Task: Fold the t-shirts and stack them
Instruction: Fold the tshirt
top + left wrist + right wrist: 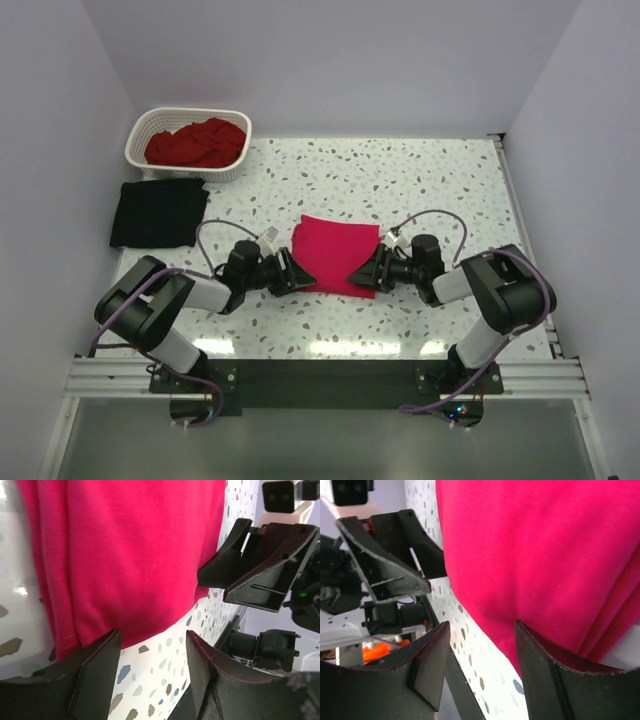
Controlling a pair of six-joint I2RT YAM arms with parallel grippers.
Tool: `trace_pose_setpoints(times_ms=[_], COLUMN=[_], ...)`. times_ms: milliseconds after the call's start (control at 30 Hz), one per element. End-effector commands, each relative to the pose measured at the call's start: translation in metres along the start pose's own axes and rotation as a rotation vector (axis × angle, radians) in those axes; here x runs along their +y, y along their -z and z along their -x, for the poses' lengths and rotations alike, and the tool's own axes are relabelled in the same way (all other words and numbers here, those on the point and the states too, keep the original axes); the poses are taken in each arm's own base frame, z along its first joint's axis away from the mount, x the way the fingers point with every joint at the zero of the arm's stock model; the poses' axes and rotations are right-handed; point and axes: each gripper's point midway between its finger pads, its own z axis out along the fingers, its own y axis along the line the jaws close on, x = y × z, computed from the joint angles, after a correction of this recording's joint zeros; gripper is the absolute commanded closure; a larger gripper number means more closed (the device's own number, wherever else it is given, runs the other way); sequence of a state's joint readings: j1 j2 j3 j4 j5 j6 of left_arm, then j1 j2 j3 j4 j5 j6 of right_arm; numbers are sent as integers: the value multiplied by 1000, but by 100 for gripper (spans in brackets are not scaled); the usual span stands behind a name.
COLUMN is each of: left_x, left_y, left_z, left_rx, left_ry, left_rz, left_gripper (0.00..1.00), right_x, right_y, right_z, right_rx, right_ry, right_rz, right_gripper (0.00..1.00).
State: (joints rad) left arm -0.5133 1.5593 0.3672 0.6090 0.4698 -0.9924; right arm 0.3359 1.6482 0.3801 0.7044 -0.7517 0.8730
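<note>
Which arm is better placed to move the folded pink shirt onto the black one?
Left, probably. The black shirt lies far left, on that arm's side, and the left pincer sits open at the near-left corner of the pink shirt.

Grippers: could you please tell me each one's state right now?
Left gripper: open, at the pink t-shirt edge.
Right gripper: open, gripping nothing.
</note>
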Motion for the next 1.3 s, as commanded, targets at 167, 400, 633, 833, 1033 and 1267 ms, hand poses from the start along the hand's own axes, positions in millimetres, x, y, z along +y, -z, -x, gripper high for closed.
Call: trace_pose_setpoints(times_ms=[167,400,633,833,1033,1267], left_x=[37,-2,-22,-15,-17,-17], left_y=[29,54,108,155,186,198], left_z=[-5,29,96,128,143,151], left_rx=[-37,-146,-366,-470,-587,-609], left_ry=[151,-5,-123,-220,-290,-364], left_rz=[19,28,268,510,593,650], left_gripper=[38,28,21,16,16,12], right_x=[8,112,160,103,35,66], right_y=[17,22,-33,-84,-97,-86], right_z=[5,33,1,-16,-40,-24], right_rx=[-17,-55,53,92,126,142], right_ry=[2,105,123,-4,-123,12], right_rz=[26,240,394,351,235,156], right_gripper=[39,31,29,31,31,31])
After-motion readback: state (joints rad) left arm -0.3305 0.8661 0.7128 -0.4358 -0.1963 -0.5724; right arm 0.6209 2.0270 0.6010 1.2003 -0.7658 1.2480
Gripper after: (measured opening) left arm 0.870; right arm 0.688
